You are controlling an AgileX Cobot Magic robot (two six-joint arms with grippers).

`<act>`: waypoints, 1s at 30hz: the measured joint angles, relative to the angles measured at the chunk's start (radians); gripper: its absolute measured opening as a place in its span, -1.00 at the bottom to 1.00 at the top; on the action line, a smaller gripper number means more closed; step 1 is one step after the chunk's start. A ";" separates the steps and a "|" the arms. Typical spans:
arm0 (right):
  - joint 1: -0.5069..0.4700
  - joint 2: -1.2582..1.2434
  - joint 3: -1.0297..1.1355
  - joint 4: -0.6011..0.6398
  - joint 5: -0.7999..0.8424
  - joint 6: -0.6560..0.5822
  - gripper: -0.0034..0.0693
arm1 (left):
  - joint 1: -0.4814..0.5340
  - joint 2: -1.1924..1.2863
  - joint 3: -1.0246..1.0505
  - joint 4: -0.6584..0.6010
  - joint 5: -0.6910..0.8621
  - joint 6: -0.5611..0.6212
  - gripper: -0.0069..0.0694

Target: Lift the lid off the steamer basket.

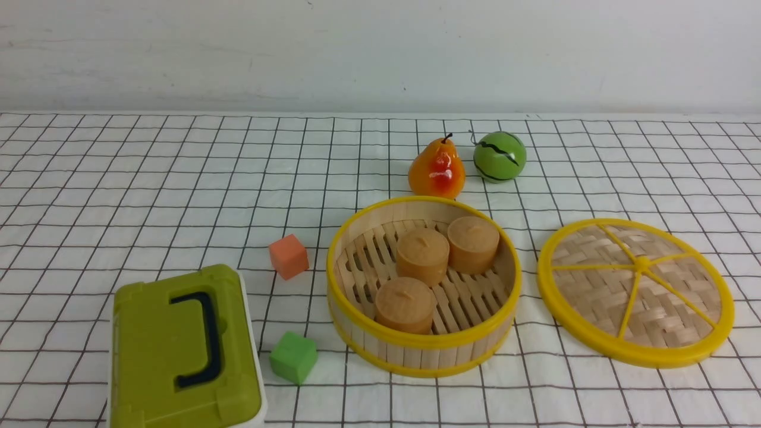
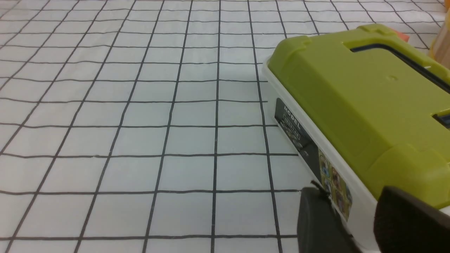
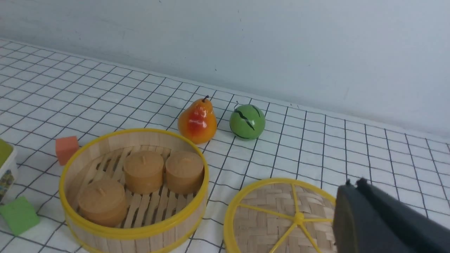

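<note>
So the lid (image 1: 635, 291) is off the steamer basket (image 1: 423, 351) here. It's lying flat on the checked cloth just to the basket's right, with a sliver of cloth between the 2 rims, not touching. It's a round disc, so there's no real long axis to talk about, and the spoked side and hub point straight up. The basket stands open with 3 tan buns (image 1: 422, 255) inside. The right gripper (image 3: 353, 189) sits on the lid's side of the basket, by the lid edge farthest from the basket as far as its wrist view shows. Its fingers are pressed together with nothing in them, so the right arm is clearly the nearer one. The left gripper (image 2: 351, 196) is way over on the basket's other side by the olive-green box (image 1: 178, 351), jaws apart, nothing clamped. Looks done to me; anything further would just be the right arm backing away.
</note>
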 joint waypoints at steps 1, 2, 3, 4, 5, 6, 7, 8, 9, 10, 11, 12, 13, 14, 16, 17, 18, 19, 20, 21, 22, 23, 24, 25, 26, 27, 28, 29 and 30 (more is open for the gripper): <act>0.000 -0.010 0.000 -0.013 -0.002 0.000 -0.96 | 0.000 0.000 0.000 0.000 0.000 0.000 -0.19; 0.000 -0.013 0.000 -0.027 -0.005 -0.001 -0.95 | 0.000 0.000 0.000 0.000 0.000 0.000 -0.19; 0.000 -0.015 0.000 -0.040 -0.007 -0.001 -0.95 | 0.000 0.000 0.000 0.000 0.000 0.000 -0.19; 0.000 -0.015 0.001 -0.052 -0.011 -0.001 -0.96 | 0.000 0.000 0.000 0.000 0.000 0.000 -0.19; 0.000 -0.016 0.009 -0.059 -0.021 -0.001 -0.96 | 0.000 0.000 0.000 0.000 0.000 0.000 -0.19; 0.000 -0.019 0.022 -0.067 -0.042 -0.001 -0.96 | 0.000 0.000 0.000 0.000 0.000 0.000 -0.19; 0.000 -0.025 0.047 -0.076 -0.077 -0.001 -0.96 | 0.000 0.000 0.000 0.000 0.000 0.000 -0.19; 0.000 -0.033 0.081 -0.084 -0.120 0.004 -0.96 | 0.000 0.000 0.000 0.000 0.000 0.000 -0.19; 0.000 -0.047 0.122 -0.102 -0.169 0.018 -0.96 | 0.000 0.000 0.000 0.000 0.000 0.000 -0.19; 0.000 -0.063 0.169 -0.123 -0.223 0.042 -0.96 | 0.000 0.000 0.000 0.000 0.000 0.000 -0.19; 0.000 -0.080 0.210 -0.152 -0.268 0.066 -0.96 | 0.000 0.000 0.000 0.000 0.000 0.000 -0.19; 0.000 -0.108 0.272 -0.185 -0.339 0.111 -0.96 | 0.000 0.000 0.000 0.000 0.000 0.000 -0.19; 0.000 -0.128 0.315 -0.221 -0.382 0.145 -0.96 | 0.000 0.000 0.000 0.000 0.000 0.000 -0.19; 0.000 -0.158 0.378 -0.257 -0.438 0.195 -0.96 | 0.000 0.000 0.000 0.000 0.000 0.000 -0.19; 0.000 -0.205 0.468 -0.321 -0.487 0.264 -0.96 | 0.000 0.000 0.000 0.000 0.000 0.000 -0.19; 0.000 -0.226 0.496 -0.336 -0.497 0.289 -0.96 | 0.000 0.000 0.000 0.000 0.000 0.000 -0.19; 0.000 -0.252 0.547 -0.358 -0.501 0.324 -0.96 | 0.000 0.000 0.000 0.000 0.000 0.000 -0.19; 0.000 -0.275 0.579 -0.366 -0.500 0.343 -0.96 | 0.000 0.000 0.000 0.000 0.000 0.000 -0.19; 0.000 -0.284 0.602 -0.370 -0.497 0.352 -0.96 | 0.000 0.000 0.000 0.000 0.000 0.000 -0.19; 0.000 -0.314 0.650 -0.377 -0.484 0.378 -0.96 | 0.000 0.000 0.000 0.000 0.000 0.000 -0.19; 0.000 -0.337 0.687 -0.381 -0.470 0.395 -0.96 | 0.000 0.000 0.000 0.000 0.000 0.000 -0.19; 0.000 -0.341 0.693 -0.381 -0.468 0.398 -0.96 | 0.000 0.000 0.000 0.000 0.000 0.000 -0.19; -0.002 -0.374 0.736 -0.384 -0.444 0.408 -0.96 | 0.000 0.000 0.000 0.000 0.000 0.000 -0.19; -0.004 -0.385 0.757 -0.384 -0.437 0.411 -0.96 | 0.000 0.000 0.000 0.000 0.000 0.000 -0.19; -0.012 -0.409 0.785 -0.384 -0.425 0.411 -0.96 | 0.000 0.000 0.000 0.000 0.000 0.000 -0.19; -0.014 -0.409 0.789 -0.384 -0.425 0.411 -0.96 | 0.000 0.000 0.000 0.000 0.000 0.000 -0.19; -0.021 -0.419 0.802 -0.382 -0.414 0.412 -0.96 | 0.000 0.000 0.000 0.000 0.000 0.000 -0.19; -0.039 -0.425 0.815 -0.367 -0.382 0.413 -0.96 | 0.000 0.000 0.000 0.000 0.000 0.000 -0.19; -0.048 -0.425 0.817 -0.358 -0.369 0.415 -0.96 | 0.000 0.000 0.000 0.000 0.000 0.000 -0.19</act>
